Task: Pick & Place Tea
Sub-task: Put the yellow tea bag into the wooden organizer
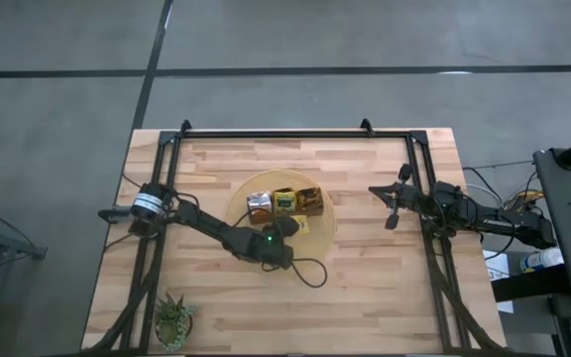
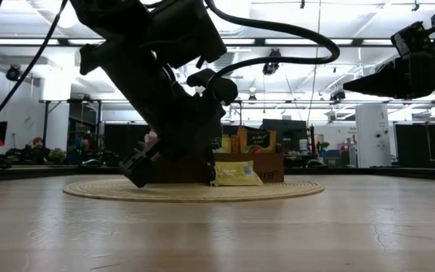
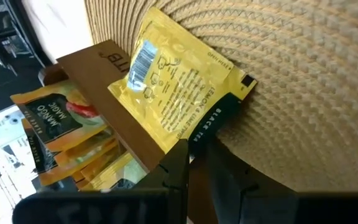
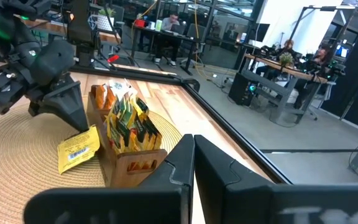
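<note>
My left wrist view shows the grip — my left gripper (image 3: pixel 196 155) pinches the flat yellow paper tea sachet (image 3: pixel 178 87) by its edge, against the brown cardboard box (image 3: pixel 114 106), over the round woven mat (image 3: pixel 303 81); my right gripper (image 4: pixel 193 163) waits closed, well apart.

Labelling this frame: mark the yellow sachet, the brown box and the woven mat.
yellow sachet (image 3: pixel 176 93): left wrist view, printed face.
brown box (image 4: pixel 135 163): right wrist view, front wall.
woven mat (image 1: pixel 322 230): high view, bare right edge.

Round woven mat (image 1: pixel 317 238) is sitting mid-table, brown box (image 1: pixel 284 202) with sachets standing on it, left gripper (image 1: pixel 290 227) reaching onto the mat beside a yellow sachet (image 1: pixel 301 226), right gripper (image 1: pixel 393 208) hanging off the mat's right, potted plant (image 1: pixel 173 317) sitting well lower-left.
</note>
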`<action>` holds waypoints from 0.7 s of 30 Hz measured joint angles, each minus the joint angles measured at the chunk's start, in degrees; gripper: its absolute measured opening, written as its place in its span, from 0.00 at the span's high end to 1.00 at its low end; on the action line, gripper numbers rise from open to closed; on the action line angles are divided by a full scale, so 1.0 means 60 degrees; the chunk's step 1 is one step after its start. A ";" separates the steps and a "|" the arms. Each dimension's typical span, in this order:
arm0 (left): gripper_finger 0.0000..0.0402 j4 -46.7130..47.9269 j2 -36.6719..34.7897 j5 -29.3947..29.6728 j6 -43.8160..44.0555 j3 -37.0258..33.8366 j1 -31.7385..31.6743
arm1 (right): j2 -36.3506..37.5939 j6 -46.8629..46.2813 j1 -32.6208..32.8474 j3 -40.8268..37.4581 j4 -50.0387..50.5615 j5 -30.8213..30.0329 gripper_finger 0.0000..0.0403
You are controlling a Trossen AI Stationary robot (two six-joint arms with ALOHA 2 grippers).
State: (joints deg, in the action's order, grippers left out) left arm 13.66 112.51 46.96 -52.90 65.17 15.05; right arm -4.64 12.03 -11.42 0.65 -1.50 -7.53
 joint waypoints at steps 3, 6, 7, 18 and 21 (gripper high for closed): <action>0.87 0.0009 0.0000 -0.0091 -0.0004 0.0000 0.0000 | 0.0000 0.0000 0.0000 -0.0001 -0.0001 0.0000 0.98; 0.87 0.0041 0.0000 -0.0105 0.0003 0.0000 0.0000 | 0.0000 0.0000 0.0000 -0.0001 -0.0003 0.0000 0.98; 0.87 0.0055 0.0000 -0.0105 0.0004 0.0000 -0.0002 | 0.0000 0.0000 -0.0001 0.0003 0.0001 0.0000 0.98; 0.87 0.0032 0.0000 -0.0430 -0.0106 0.0000 -0.0107 | 0.0000 0.0000 0.0001 -0.0001 0.0000 0.0002 0.98; 0.87 -0.0108 0.0000 -0.0431 -0.0108 0.0000 -0.0124 | 0.0000 0.0000 0.0003 0.0002 0.0000 0.0003 0.98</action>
State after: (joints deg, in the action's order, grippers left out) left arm 13.01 112.51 44.37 -53.55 65.17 14.31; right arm -4.64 12.03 -11.40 0.66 -1.50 -7.51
